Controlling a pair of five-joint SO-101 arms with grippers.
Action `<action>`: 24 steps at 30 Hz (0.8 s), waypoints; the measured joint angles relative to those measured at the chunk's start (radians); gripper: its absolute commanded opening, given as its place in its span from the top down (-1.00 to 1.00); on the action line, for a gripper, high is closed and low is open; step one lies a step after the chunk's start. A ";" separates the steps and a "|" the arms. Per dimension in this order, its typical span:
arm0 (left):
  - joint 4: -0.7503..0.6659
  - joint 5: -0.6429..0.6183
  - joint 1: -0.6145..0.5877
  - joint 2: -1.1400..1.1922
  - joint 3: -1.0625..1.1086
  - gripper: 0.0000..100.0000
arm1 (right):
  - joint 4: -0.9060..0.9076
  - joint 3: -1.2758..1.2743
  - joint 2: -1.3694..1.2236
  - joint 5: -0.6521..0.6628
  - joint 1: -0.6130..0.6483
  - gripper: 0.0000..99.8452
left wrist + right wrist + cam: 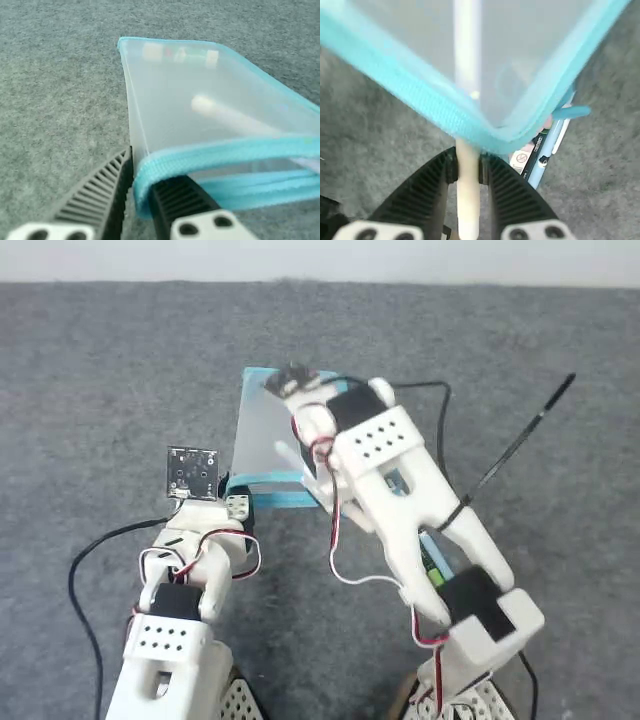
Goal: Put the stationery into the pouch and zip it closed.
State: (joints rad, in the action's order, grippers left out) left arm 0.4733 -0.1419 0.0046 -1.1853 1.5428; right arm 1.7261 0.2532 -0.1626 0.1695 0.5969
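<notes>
The pouch [268,435] rests about the middle of the grey desk [100,360], with its blue zipper band [210,152] raised. It looks to be thin, soft plastic, light and slippery, so I think it will fold or slide when pushed. The woven band seems the best place to hold it. The left jaws are closed on this band at the pouch's corner. The right jaws grip a stiff white pen [468,195], whose front part is inside the pouch. More pens [545,147] lie just beside the pouch's mouth.
</notes>
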 measured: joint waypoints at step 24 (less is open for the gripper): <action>0.000 0.000 -0.006 0.000 0.000 0.98 | -0.018 -0.256 0.229 0.190 -0.089 0.56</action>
State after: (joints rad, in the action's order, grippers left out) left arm 0.4733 -0.1419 -0.0015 -1.1853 1.5428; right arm 1.7077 -0.0031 0.0660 0.3598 0.5079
